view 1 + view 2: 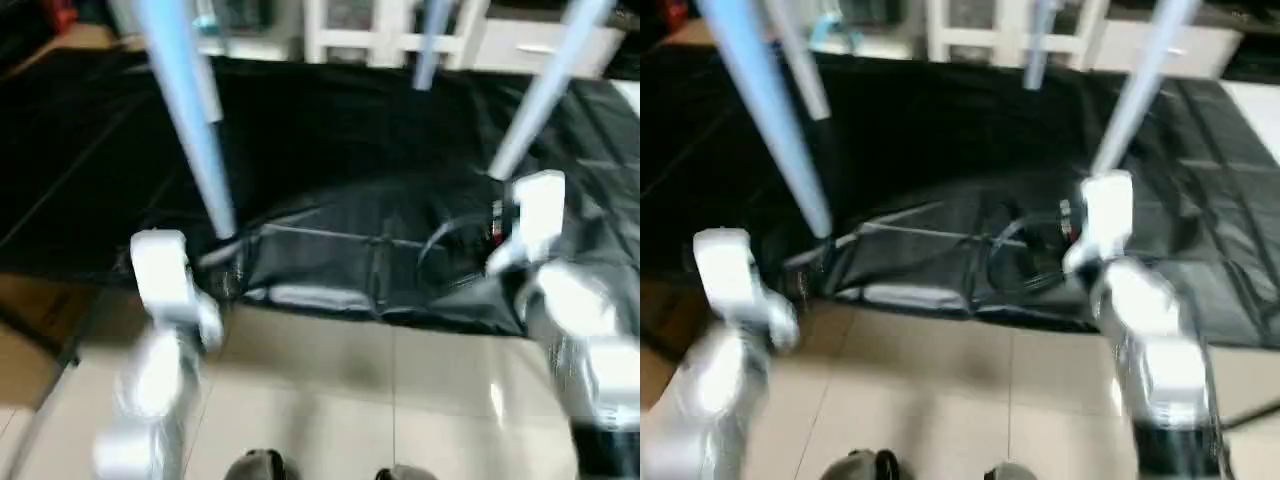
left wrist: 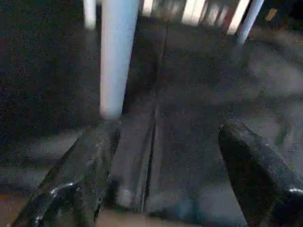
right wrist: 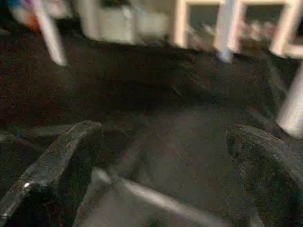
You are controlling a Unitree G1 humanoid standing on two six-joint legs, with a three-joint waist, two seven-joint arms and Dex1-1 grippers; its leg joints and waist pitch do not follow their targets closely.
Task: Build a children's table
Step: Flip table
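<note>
Table legs (image 1: 190,120) upright on black sheet (image 1: 330,140) | left pincer (image 2: 161,179) released, empty | right pincer (image 3: 161,175) released, empty

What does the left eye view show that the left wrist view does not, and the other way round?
Left eye view: the tile floor and the robot's silver forearms. Left wrist view: the left gripper from close up, its black fingers spread open. Both: the upright white leg nearest that gripper, and the black mat.
</note>
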